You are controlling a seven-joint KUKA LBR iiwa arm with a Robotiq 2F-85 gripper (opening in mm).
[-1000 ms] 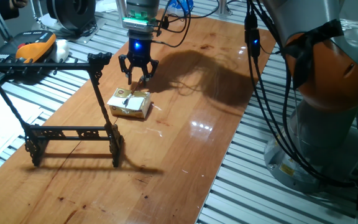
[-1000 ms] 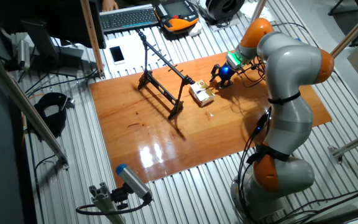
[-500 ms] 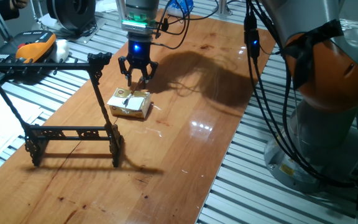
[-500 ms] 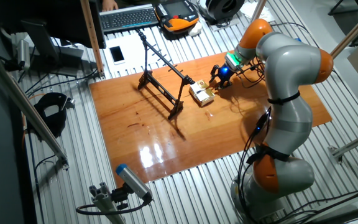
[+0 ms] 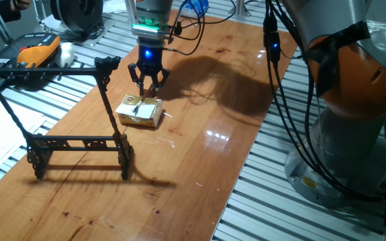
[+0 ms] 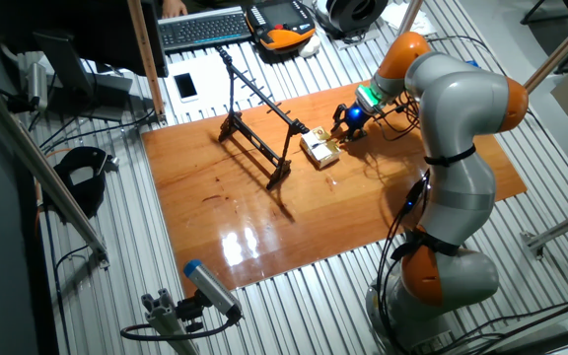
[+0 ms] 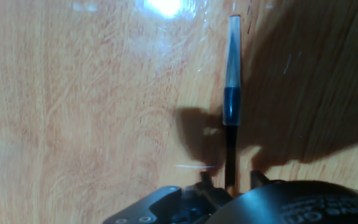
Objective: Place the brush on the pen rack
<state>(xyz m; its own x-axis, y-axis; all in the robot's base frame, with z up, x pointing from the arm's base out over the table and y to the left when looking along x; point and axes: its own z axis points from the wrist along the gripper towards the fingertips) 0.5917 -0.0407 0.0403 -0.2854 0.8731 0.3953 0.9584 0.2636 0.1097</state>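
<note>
A robotics lab: slatted aluminium bench [image 6: 116, 276], teach pendant [image 6: 282, 18], keyboard [image 6: 203, 28].

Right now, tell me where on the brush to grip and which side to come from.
Grip the brush on its thin dark shaft, where the gripper is closing now: one finger on either side across the narrow width, coming in from the end opposite the pale tip. The stick is slim and straight, so a crosswise pinch there leaves most of its length free to lay on the pen rack.
</note>
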